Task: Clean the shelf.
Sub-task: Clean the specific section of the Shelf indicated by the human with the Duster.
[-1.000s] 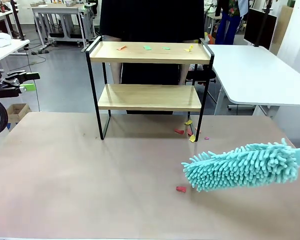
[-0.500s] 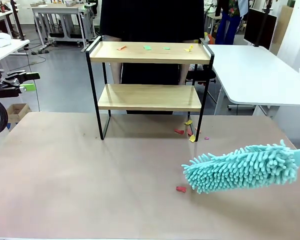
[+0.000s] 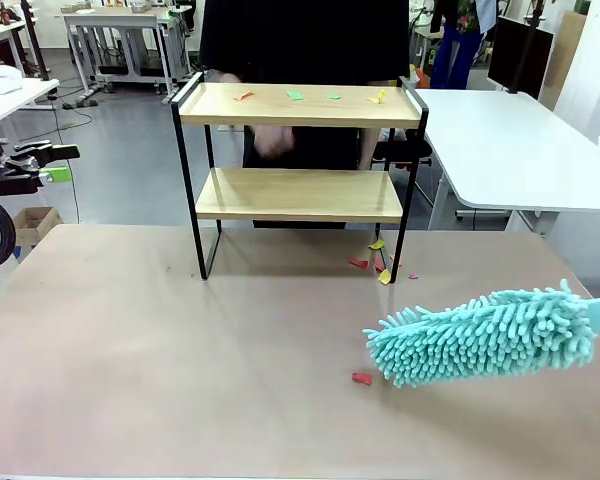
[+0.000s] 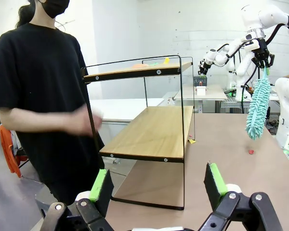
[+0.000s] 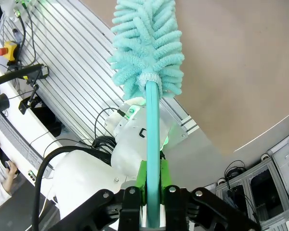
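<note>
So the person's hand (image 3: 272,142) is swinging in behind the shelf (image 3: 298,192) now, blurry, between the two boards. Half a second back it wasn't there. The teal duster (image 3: 483,335) is also sitting a touch lower than a second ago.

Biggest first: the brown desk (image 3: 130,350) is taking up the whole lower half, and the person (image 3: 300,40) in black is standing at 12 o'clock just past its far edge. The shelf is standing upright on the desk at 12 o'clock, right in front of them.

The duster is hanging over the desk at 4 o'clock, with its fluffy head pointing toward 9. The right pincer (image 5: 152,175) is clenching the duster's handle between its green pads. The left pincer (image 4: 156,183) is hanging released, jaws wide and nothing in them, off the desk around 10 o'clock.

Small stuff: coloured paper scraps (image 3: 295,96) are lying along the top board, and more scraps (image 3: 378,262) are sitting by the shelf's 5 o'clock foot. One red scrap (image 3: 362,378) is lying just below the duster's tip.
</note>
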